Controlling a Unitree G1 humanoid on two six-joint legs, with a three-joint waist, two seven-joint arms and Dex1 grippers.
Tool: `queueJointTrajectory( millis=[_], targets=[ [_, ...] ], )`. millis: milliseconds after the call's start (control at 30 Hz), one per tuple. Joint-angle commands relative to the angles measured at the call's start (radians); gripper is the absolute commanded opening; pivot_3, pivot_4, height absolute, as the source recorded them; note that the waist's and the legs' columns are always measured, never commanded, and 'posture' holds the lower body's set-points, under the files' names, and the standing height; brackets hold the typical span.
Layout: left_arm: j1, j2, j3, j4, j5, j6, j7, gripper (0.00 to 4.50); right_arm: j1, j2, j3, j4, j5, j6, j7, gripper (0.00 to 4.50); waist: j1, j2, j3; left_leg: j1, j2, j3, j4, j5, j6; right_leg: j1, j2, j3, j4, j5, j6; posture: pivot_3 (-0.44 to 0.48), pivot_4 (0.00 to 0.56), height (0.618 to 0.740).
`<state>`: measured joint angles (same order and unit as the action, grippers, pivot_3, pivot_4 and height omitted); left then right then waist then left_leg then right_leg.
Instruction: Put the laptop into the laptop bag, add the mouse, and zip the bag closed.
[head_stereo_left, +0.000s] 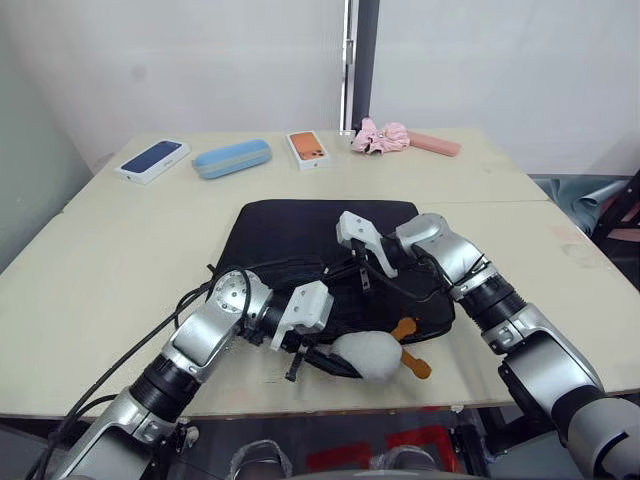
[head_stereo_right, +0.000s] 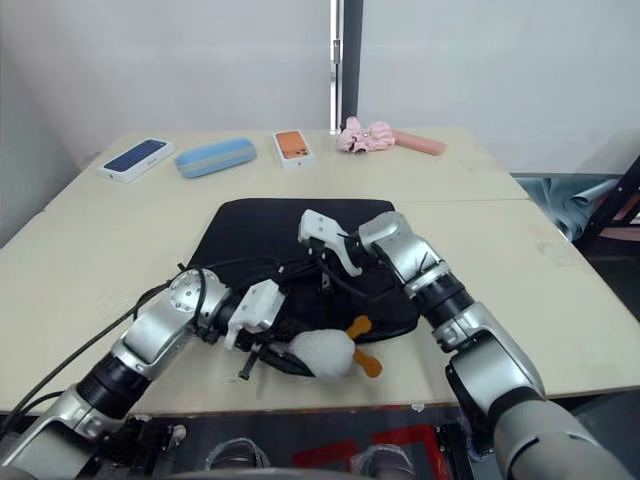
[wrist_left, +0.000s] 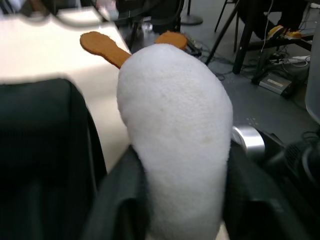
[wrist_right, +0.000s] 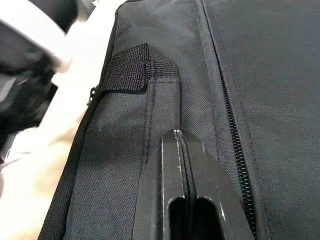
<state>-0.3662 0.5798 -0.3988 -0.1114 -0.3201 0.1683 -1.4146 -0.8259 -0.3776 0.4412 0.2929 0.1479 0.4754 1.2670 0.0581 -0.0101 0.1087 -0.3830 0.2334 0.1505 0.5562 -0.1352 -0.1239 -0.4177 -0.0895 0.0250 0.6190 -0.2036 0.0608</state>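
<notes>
The black laptop bag lies flat in the middle of the table. My left gripper is at the bag's near edge, opening around a puffy white lump with orange tabs; in the left wrist view the lump sits between both fingers. Over the bag's middle, my right gripper points left and partly down with its fingers shut. In the right wrist view its tip rests against the bag fabric, between a strap loop and a zip line. The laptop and the mouse are out of view.
Along the far side of the table lie a blue phone box, a light blue case, an orange phone box, a pink scrunchie and a pink case. The table's front edge runs just below the lump.
</notes>
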Motion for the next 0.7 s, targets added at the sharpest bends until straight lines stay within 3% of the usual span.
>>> queueJointTrajectory(
  millis=[33, 167, 467, 567, 700],
  targets=[
    [0.026, 0.055, 0.029, 0.008, 0.081, -0.043, 0.050, 3.16, 0.048, -0.019, 0.054, 0.050, -0.062, 0.039, -0.012, 0.00, 0.001, 0.000, 0.000, 0.000, 0.000, 0.000, 0.000, 0.000, 0.000, 0.000, 0.000, 0.000, 0.000, 0.000, 0.000, 0.000, 0.150, 0.740],
    [0.052, 0.074, 0.028, -0.002, 0.152, -0.075, 0.127, 4.45, 0.047, -0.018, 0.054, 0.054, -0.062, 0.035, -0.014, 0.00, 0.001, 0.001, 0.000, 0.000, 0.000, 0.000, 0.000, 0.000, 0.000, 0.001, -0.001, 0.000, 0.000, 0.000, 0.000, 0.000, 0.150, 0.740],
    [0.100, 0.094, 0.043, -0.114, 0.127, -0.001, 0.158, 4.45, 0.036, -0.016, 0.055, 0.066, -0.063, 0.022, -0.007, 0.00, 0.000, 0.001, 0.000, 0.000, 0.000, -0.001, 0.000, 0.000, 0.000, 0.000, 0.000, 0.000, 0.000, 0.000, 0.000, 0.000, 0.150, 0.740],
    [0.121, 0.139, 0.091, -0.159, 0.092, 0.007, 0.146, 4.45, 0.037, -0.018, 0.054, 0.064, -0.063, 0.021, -0.005, 0.00, -0.002, 0.001, 0.001, 0.000, 0.000, 0.000, 0.000, 0.000, 0.000, 0.000, 0.000, 0.000, 0.000, 0.000, 0.000, 0.000, 0.150, 0.740],
    [0.177, 0.264, 0.177, -0.233, 0.021, 0.047, 0.090, 4.45, 0.039, -0.025, 0.049, 0.059, -0.061, 0.023, -0.002, 0.00, -0.003, 0.002, 0.002, -0.001, 0.000, 0.000, -0.001, 0.000, 0.000, -0.001, 0.000, 0.000, -0.001, 0.000, 0.000, 0.000, 0.150, 0.740]
  ],
)
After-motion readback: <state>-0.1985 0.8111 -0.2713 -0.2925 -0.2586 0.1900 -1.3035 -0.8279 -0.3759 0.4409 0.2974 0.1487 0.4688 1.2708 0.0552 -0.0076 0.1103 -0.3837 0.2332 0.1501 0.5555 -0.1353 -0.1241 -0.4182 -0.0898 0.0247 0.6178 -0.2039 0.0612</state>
